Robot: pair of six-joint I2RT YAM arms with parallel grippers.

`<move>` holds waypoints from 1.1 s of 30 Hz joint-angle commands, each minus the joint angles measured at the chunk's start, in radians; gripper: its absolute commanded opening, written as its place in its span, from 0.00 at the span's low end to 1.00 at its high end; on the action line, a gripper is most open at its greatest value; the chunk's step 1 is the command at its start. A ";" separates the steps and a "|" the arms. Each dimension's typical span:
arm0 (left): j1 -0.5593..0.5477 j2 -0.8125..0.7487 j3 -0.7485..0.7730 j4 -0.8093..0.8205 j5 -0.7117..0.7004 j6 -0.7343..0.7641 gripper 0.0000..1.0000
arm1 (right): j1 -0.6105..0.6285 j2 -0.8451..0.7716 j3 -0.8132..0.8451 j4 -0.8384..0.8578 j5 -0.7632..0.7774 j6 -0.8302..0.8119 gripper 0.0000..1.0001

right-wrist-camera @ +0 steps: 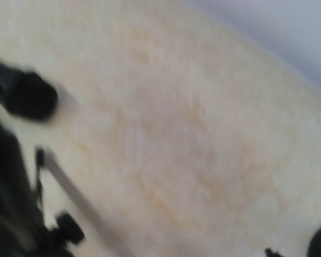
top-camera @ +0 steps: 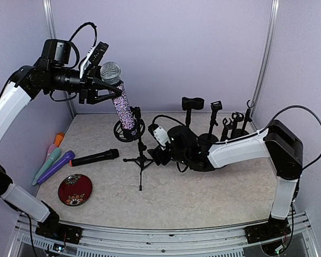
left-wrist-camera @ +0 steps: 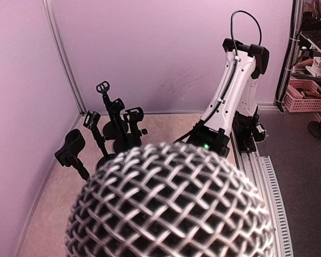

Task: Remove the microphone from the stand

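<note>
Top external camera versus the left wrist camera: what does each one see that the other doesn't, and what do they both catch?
Only the top external view shows the left gripper clamped on the glittery microphone, the tripod stand, the red plate and the loose microphones lying on the table. Only the left wrist view shows a pink basket outside the enclosure. Both show the microphone's mesh head, the cluster of spare black stands and the right arm.
</note>
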 commanded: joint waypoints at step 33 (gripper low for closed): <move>0.481 -0.097 0.126 -0.166 -0.131 0.191 0.31 | 0.006 0.037 0.065 0.128 0.190 -0.164 0.52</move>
